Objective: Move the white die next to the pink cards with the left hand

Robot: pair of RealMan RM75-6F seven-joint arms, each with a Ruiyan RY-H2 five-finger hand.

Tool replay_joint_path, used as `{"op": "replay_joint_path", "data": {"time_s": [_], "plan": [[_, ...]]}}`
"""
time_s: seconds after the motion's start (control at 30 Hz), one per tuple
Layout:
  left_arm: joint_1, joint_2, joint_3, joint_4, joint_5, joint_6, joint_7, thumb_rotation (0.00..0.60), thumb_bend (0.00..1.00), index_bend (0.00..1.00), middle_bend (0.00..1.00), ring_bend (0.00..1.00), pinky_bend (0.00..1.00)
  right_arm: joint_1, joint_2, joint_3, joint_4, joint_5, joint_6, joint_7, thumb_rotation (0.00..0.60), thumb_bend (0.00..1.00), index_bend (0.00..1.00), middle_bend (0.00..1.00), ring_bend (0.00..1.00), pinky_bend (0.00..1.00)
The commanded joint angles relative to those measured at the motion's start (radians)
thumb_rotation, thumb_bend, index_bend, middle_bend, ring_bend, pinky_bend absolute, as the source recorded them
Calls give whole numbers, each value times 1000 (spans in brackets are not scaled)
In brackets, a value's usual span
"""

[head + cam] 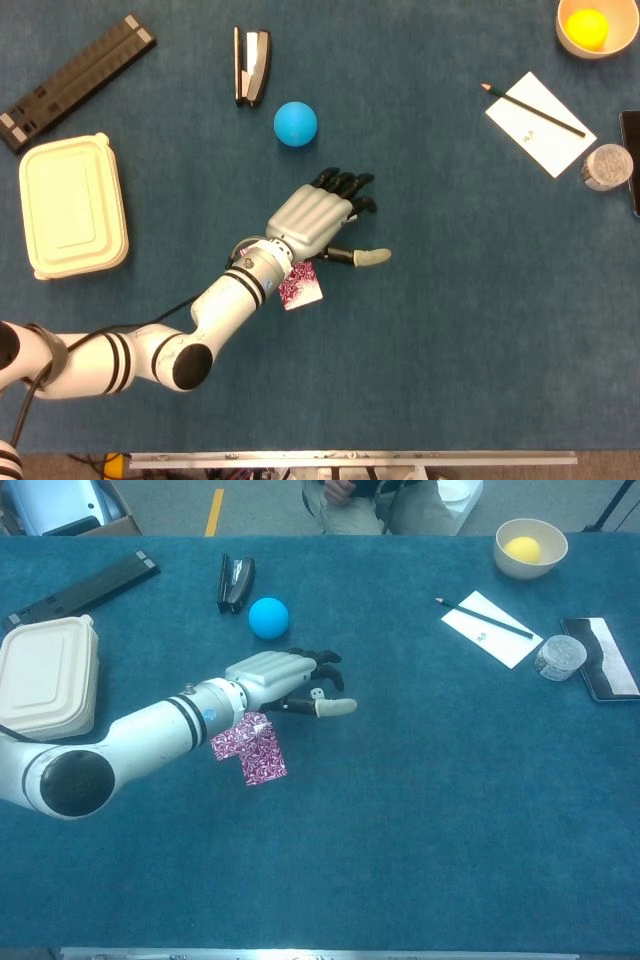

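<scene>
My left hand (318, 212) (282, 675) hovers low over the table's middle, fingers curved downward and thumb stretched out to the right. The white die (316, 692) lies on the blue cloth in the gap between the thumb and the dark fingertips; no finger plainly grips it. In the head view the fingers cover the die. The pink patterned cards (300, 286) (256, 755) lie just below the wrist, partly hidden by the forearm. My right hand shows in neither view.
A blue ball (295, 123) sits just beyond the fingertips, with a stapler (251, 66) behind it. A cream lunch box (72, 205) and a black bar (75, 80) lie at the left. Notepad with pencil (540, 122), a bowl (600, 42) and a small cup (605, 165) are far right.
</scene>
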Motion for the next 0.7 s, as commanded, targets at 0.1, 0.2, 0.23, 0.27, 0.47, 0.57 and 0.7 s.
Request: {"op": "replay_joint_path", "data": {"time_s": [0.1,0.2,0.23,0.27,0.47,0.57,0.7], "plan": [[-2,-7,6,10,-4,2,2,0,25,231,0,0,0,-2,1,-1,2,1,0,2,600,288,254,211,57,63],[-1,-9,11,17,-6,6,4,0,25,240,0,0,0,-2,2,0,2,3,0,4,600,288,253,211,57,63],[0,-10,11,19,-5,7,3,0,25,242,0,0,0,-2,3,0,2,3,0,4,600,288,253,211,57,63],[0,-11,11,22,-5,8,2,0,25,245,0,0,0,-2,3,0,1,3,0,4,600,288,253,211,57,63],[-1,-14,8,31,-11,9,-2,0,24,246,0,0,0,-4,4,-1,0,6,0,4,600,288,253,211,57,63],[-3,-15,11,34,-13,8,2,0,24,246,0,0,0,-5,6,0,0,7,2,6,600,288,253,211,57,63],[-2,-7,18,31,-13,10,10,0,24,252,0,0,0,-6,6,-1,1,8,1,5,600,287,253,211,58,63]]}}
